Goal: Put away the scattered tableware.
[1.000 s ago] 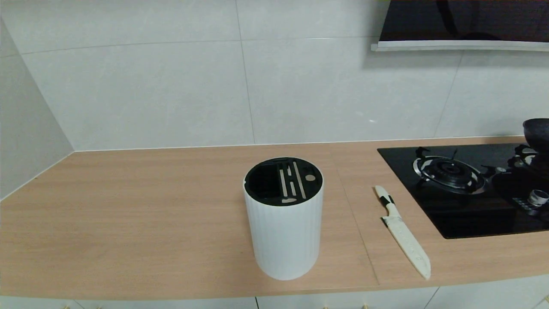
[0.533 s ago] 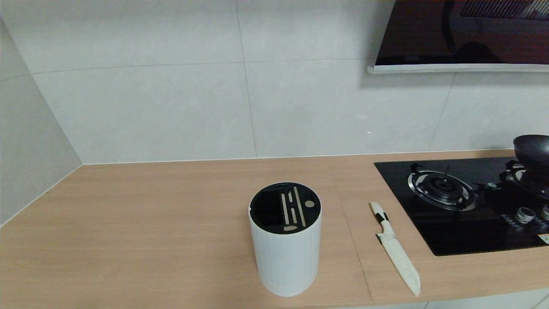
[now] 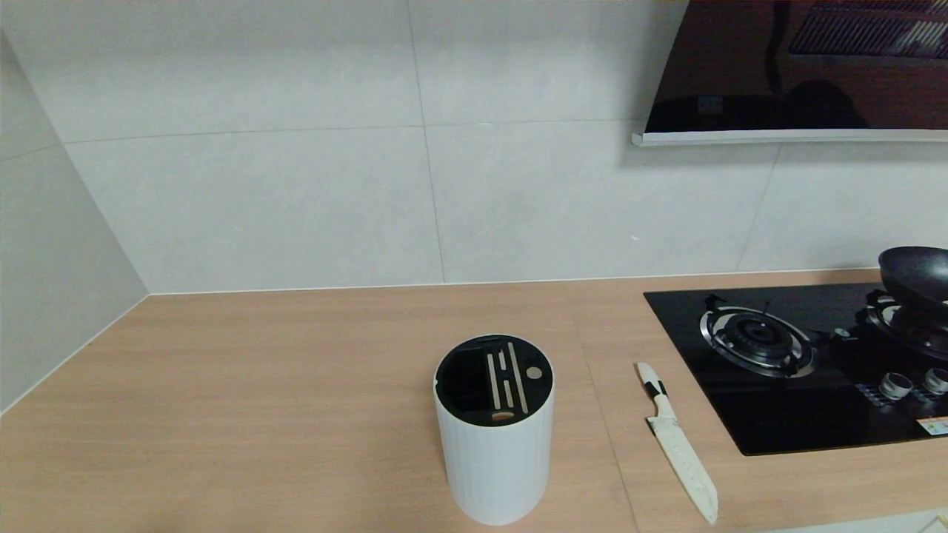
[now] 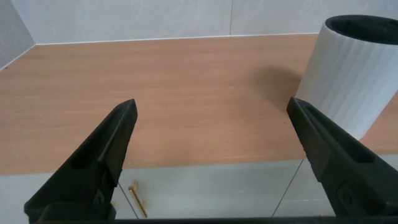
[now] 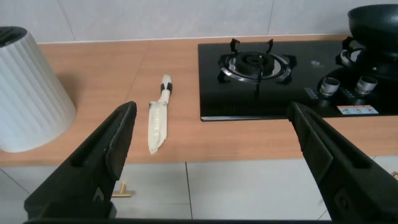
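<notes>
A white ribbed cylindrical holder (image 3: 494,437) with a black slotted top stands on the wooden counter (image 3: 296,385). To its right lies a white knife (image 3: 678,444) with a black band on its handle, blade toward the counter's front edge. In the left wrist view my left gripper (image 4: 211,137) is open, off the counter's front edge, with the holder (image 4: 351,74) beyond one finger. In the right wrist view my right gripper (image 5: 211,140) is open too, off the front edge, facing the knife (image 5: 159,118) and the hob.
A black gas hob (image 3: 800,363) with burners and knobs takes up the counter's right side, with a dark pan (image 3: 915,270) on its far burner. A range hood (image 3: 792,70) hangs above. White cabinet fronts (image 5: 249,186) run below the counter. Tiled walls close the back and left.
The whole head view has shifted: the camera tilted upward, so the holder, knife and hob sit lower in the picture. Holder and knife keep their places on the counter.
</notes>
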Available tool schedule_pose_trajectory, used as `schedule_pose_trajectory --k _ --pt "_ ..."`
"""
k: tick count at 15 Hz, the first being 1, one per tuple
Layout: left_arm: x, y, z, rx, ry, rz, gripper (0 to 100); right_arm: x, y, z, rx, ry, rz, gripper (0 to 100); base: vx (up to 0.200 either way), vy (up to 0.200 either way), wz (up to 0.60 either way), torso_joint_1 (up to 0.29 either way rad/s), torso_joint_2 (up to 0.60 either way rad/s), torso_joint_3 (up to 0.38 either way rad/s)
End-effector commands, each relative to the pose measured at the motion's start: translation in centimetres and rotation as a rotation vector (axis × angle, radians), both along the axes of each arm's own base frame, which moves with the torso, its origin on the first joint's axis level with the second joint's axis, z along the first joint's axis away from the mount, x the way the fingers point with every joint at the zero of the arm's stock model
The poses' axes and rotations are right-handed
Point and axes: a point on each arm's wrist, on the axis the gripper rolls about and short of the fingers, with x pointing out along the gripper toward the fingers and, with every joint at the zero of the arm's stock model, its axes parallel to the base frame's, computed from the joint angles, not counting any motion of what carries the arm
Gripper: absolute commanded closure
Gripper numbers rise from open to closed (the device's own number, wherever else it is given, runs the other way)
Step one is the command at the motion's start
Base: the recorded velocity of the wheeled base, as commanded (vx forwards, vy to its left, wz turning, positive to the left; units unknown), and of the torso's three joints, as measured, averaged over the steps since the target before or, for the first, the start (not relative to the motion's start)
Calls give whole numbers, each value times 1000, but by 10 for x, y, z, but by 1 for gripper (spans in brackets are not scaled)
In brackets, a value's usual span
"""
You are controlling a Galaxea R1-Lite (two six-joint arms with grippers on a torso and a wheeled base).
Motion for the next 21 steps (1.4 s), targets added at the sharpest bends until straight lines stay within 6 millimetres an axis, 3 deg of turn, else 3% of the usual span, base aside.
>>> schedule_pose_trajectory --k 1,10,12,13,15,21 --pt "0 0 0 0 1 0 0 0 0 0 0 1 1 0 0 0 0 0 0 0" --pt "0 0 0 2 1 0 0 0 0 1 -5 -5 -4 0 0 0 0 0 0 0" --pt "0 0 0 2 1 0 0 -5 0 30 5 -113 32 0 0 0 0 0 0 0" --pt "0 0 0 2 1 0 0 -1 1 38 5 -70 62 0 0 0 0 0 0 0" --pt "0 0 0 2 1 0 0 9 2 49 6 10 116 0 0 0 0 0 0 0" --pt "0 0 0 2 1 0 0 92 9 89 22 372 254 0 0 0 0 0 0 0"
